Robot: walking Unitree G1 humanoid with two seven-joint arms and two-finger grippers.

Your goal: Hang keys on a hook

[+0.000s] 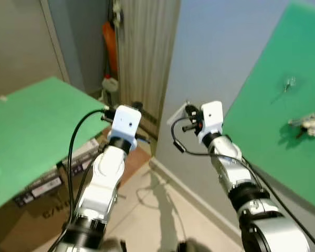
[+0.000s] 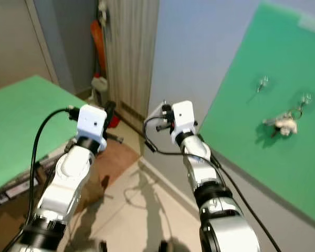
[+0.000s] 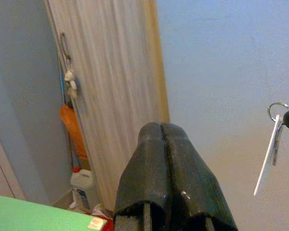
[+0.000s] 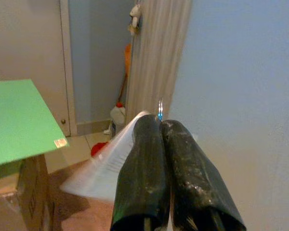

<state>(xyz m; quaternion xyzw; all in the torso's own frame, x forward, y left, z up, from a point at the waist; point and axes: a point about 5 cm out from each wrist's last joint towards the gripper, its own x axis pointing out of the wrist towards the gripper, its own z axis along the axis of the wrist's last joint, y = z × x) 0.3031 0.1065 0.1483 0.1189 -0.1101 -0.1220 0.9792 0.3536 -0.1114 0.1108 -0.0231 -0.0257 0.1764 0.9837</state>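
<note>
Blue wall at centre frame backs the right claw (image 1: 188, 118) pinching the tagged keys (image 4: 116, 163), well apart from the free hook (image 1: 289, 83) at upper right; hanging remains, left claw (image 3: 161, 180) pressed together.

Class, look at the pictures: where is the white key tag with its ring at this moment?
The white key tag is pinched in the right tool, held up in front of the blue-grey wall, left of the green board with its hooks.

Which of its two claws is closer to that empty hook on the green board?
Right. The right gripper, holding a white key tag, is beside the green board, well away from the empty hook; the left gripper is farther left.
</note>
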